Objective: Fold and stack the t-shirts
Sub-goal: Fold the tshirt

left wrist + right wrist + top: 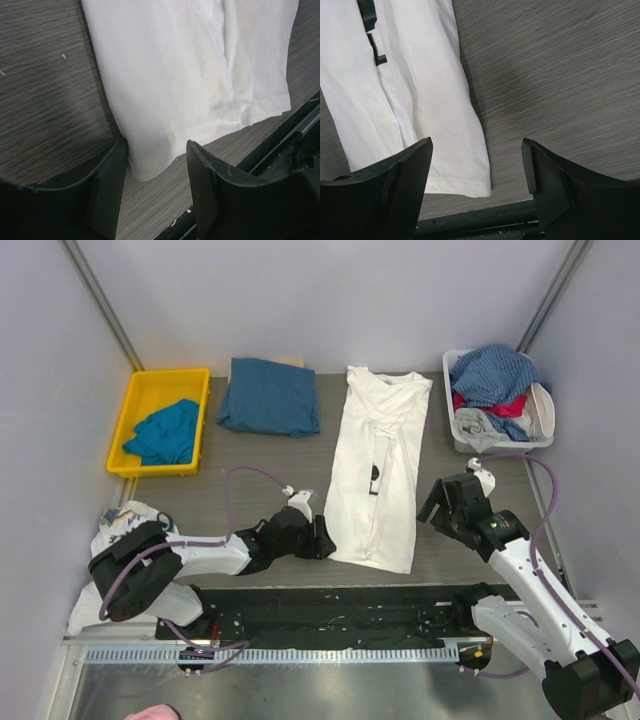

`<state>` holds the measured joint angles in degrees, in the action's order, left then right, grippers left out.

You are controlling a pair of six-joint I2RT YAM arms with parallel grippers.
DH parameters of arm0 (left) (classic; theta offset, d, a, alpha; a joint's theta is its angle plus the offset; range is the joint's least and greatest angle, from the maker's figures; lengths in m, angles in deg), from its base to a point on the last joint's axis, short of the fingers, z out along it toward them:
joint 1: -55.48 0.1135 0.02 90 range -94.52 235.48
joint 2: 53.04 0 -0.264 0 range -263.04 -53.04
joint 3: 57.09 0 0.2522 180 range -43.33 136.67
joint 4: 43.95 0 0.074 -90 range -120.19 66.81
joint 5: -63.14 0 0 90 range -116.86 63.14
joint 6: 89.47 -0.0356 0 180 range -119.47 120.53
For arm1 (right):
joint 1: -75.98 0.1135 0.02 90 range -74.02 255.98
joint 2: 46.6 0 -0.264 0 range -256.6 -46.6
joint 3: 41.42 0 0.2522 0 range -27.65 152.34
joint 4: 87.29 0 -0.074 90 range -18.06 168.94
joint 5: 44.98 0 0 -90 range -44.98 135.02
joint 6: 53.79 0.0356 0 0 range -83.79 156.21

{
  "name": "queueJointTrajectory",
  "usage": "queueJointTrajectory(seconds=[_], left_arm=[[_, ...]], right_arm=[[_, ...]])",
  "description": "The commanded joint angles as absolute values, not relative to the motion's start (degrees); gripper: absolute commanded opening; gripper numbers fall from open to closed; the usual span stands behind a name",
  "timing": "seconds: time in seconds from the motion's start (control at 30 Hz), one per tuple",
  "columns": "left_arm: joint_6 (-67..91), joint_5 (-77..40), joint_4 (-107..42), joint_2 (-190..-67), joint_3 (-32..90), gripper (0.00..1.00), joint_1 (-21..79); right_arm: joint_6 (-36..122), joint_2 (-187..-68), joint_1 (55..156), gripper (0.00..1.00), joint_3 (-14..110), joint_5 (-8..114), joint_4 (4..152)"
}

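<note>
White tee point(378, 465) narrowed lengthwise mid-table; blue tee point(269, 396) folded at the far edge.
Left gripper point(152, 187) open astride the hem's left corner; right gripper point(477, 182) open just off the right corner. Next, likely: pinch both corners, fold hem toward collar.

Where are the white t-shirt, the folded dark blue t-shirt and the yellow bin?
white t-shirt point(385, 455): top external view, on its middle panel.
dark blue t-shirt point(268, 395): top external view, centre of the folded cloth.
yellow bin point(165, 383): top external view, bare floor near its far wall.
</note>
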<state>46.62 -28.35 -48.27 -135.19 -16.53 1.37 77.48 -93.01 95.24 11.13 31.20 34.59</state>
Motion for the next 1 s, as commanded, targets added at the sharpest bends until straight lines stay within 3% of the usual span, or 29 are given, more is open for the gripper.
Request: queueJointTrajectory(seconds=[0.0,0.23,0.6,0.97], left_arm=[[46.2,-29.8,-37.0,-133.1,-19.4,0.56,0.5],[46.5,-30.5,-36.7,-132.3,-20.4,0.53,0.5],[46.5,-29.6,-40.7,-137.9,-19.4,0.01,0.5],[45.4,-28.8,-40.6,-138.4,-18.7,0.0,0.5]], right_arm=[[79.6,-92.3,96.3,0.8,13.0,30.4,34.0],[81.0,-92.1,98.6,0.8,12.6,29.1,33.3],[91.0,-94.1,108.3,0.8,10.2,23.6,30.7],[113.2,-98.2,123.6,0.79,6.3,14.0,25.6]])
